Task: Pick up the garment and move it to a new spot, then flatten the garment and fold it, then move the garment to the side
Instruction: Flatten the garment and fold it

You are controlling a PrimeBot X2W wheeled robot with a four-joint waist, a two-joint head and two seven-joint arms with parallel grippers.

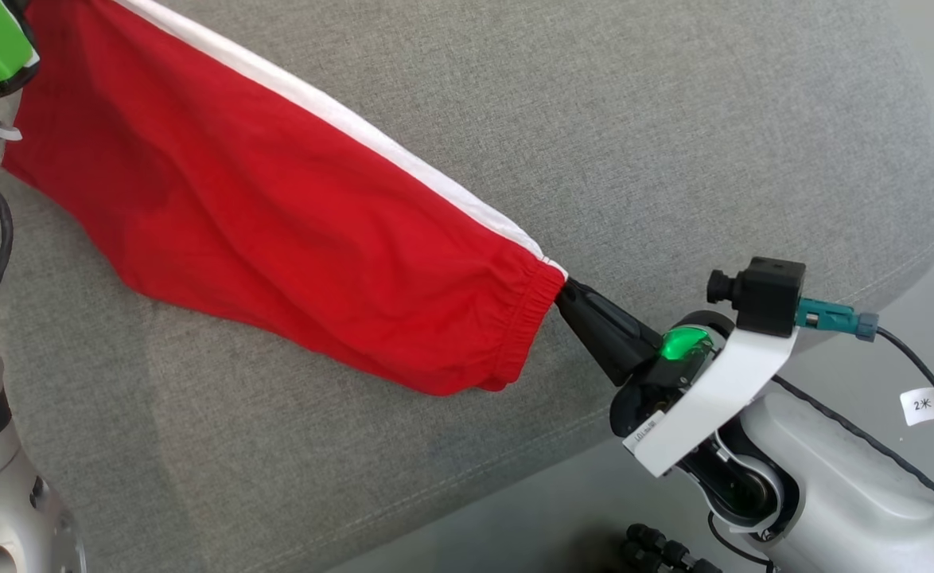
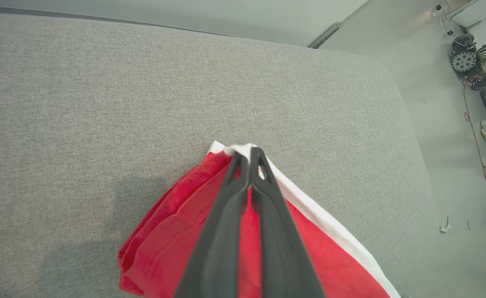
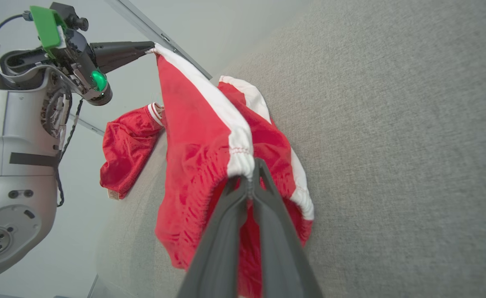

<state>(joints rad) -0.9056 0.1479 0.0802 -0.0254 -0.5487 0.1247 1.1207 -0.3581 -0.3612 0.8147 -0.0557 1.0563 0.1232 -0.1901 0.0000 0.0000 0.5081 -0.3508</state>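
Note:
The garment (image 1: 292, 223) is red with a white side stripe and an elastic hem, and it hangs stretched between my two grippers above the grey padded surface (image 1: 674, 119). My right gripper (image 1: 566, 290) is shut on the hem's corner at the white stripe, as the right wrist view confirms (image 3: 249, 167). My left gripper (image 2: 247, 151) is shut on the opposite corner, pinching the white stripe. From the right wrist view the left gripper (image 3: 152, 49) holds its end higher, and the garment (image 3: 193, 136) sags in folds between the two. The garment (image 2: 164, 244) drapes below the left fingers.
A second red cloth (image 3: 127, 149) lies bunched near the surface's far edge. The padded surface ends in a rounded corner (image 1: 912, 239) beside my right arm, with pale floor beyond. Wheeled equipment and cables (image 2: 466, 62) stand on the floor farther off.

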